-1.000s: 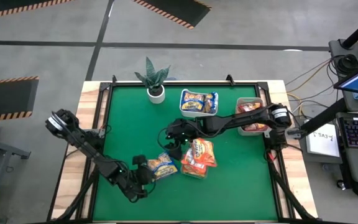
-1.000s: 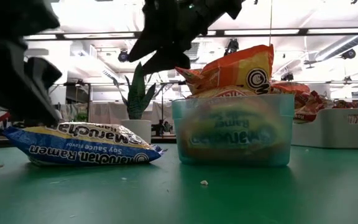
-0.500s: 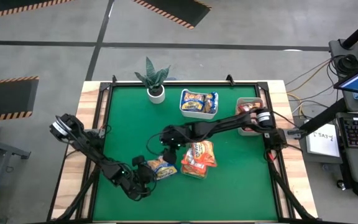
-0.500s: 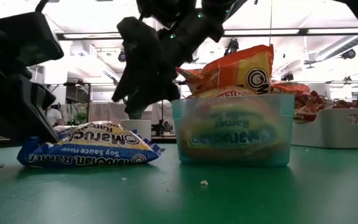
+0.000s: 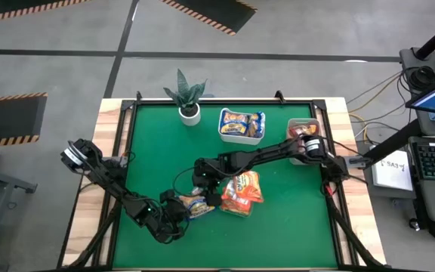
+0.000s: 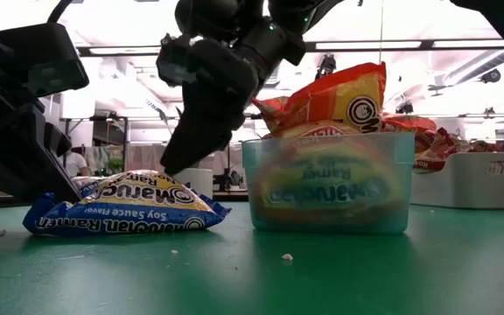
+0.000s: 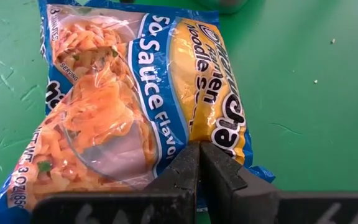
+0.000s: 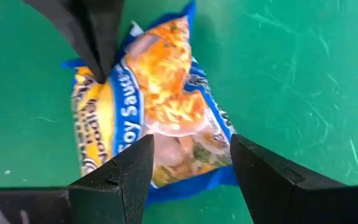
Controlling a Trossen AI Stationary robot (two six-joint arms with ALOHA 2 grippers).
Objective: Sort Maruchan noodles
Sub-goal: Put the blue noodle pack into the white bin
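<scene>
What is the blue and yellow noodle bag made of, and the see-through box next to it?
The noodle bag looks like thin shiny plastic film: it crinkles and glints. The box looks like clear, slightly cloudy hard plastic, since packets show blurrily through its wall.

Both hands, left (image 5: 178, 208) and right (image 5: 200, 181), at a yellow-and-blue noodle packet (image 5: 196, 202).

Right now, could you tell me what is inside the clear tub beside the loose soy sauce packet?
The clear tub holds orange ramen packets heaped above its rim, with a yellow-and-orange packet behind its front wall. Anything deeper is covered.
</scene>
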